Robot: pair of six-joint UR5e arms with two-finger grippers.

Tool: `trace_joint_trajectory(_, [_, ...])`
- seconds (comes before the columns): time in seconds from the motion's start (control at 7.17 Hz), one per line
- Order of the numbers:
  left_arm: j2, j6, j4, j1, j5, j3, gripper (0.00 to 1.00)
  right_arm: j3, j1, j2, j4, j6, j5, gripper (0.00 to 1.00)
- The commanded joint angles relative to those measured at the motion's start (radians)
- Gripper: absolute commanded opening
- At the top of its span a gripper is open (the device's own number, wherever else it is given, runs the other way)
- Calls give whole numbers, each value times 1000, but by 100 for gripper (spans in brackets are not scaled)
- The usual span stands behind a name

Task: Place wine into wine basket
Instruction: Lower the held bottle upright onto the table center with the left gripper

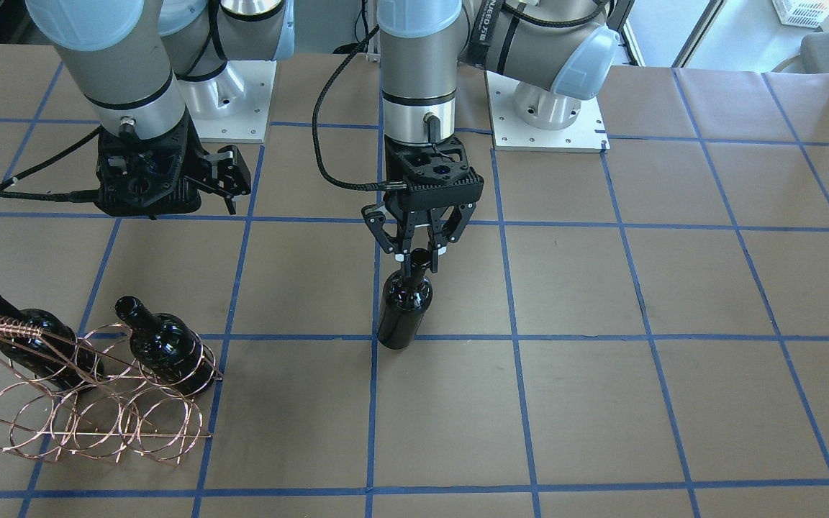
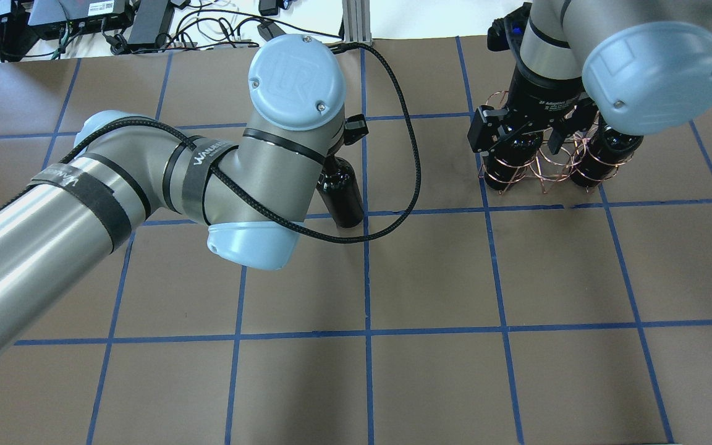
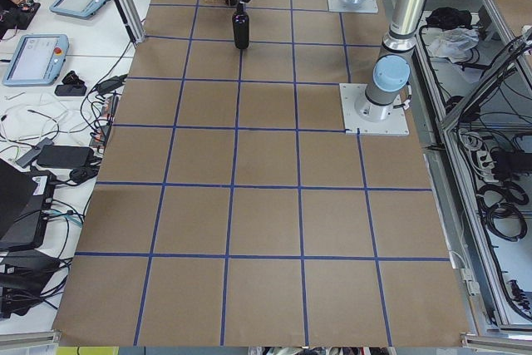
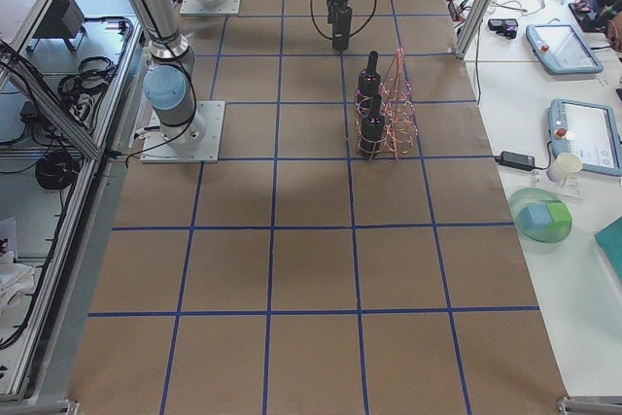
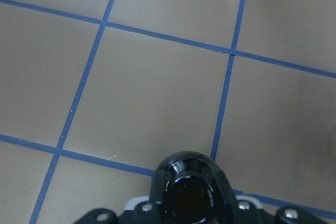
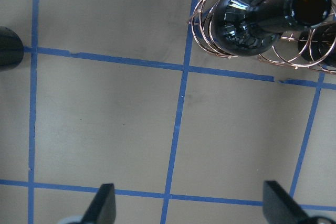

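Note:
A glossy black wine bottle [image 1: 404, 306] is held tilted near the table's middle, and my left gripper [image 1: 416, 260] is shut on its neck from above. I cannot tell whether its base touches the table. Its mouth shows in the left wrist view [image 5: 188, 195]. The copper wire wine basket [image 1: 91, 417] stands toward my right, with two more black bottles [image 1: 33, 338] [image 1: 166, 349] in its rings. My right gripper [image 1: 231, 174] is open and empty, up in the air on the robot's side of the basket. Its fingers [image 6: 105, 205] are spread wide.
Brown paper with a blue tape grid [image 1: 515, 338] covers the table. The two arm base plates [image 1: 547, 108] [image 1: 231, 101] are at the robot's edge. A black cable [image 2: 415, 167] loops off my left wrist. Side benches hold tablets [image 4: 559, 46] and bowls [image 4: 542, 219].

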Motion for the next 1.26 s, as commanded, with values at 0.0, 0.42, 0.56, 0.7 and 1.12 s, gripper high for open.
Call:
trace_joint_trajectory(0.0, [-7,-7,-9,-11,0,3,2,0,0,2,-90,7,-7,100])
trace_joint_trajectory(0.42, [-8,-5,-105,-11,3,46,0,0,0,-2,-103,-10,4,100])
trace_joint_trajectory(0.56, [-14,-5,-104,-11,9,44,0,0,0,4,-106,-7,4,100])
trace_joint_trajectory(0.7, [-24,-7,-104,-11,11,46,0,2,0,7,-102,-11,-4,100])
trace_joint_trajectory(1.12, [-30,-1,-95,-11,13,48,0,2,-5,19,-102,8,-12,100])
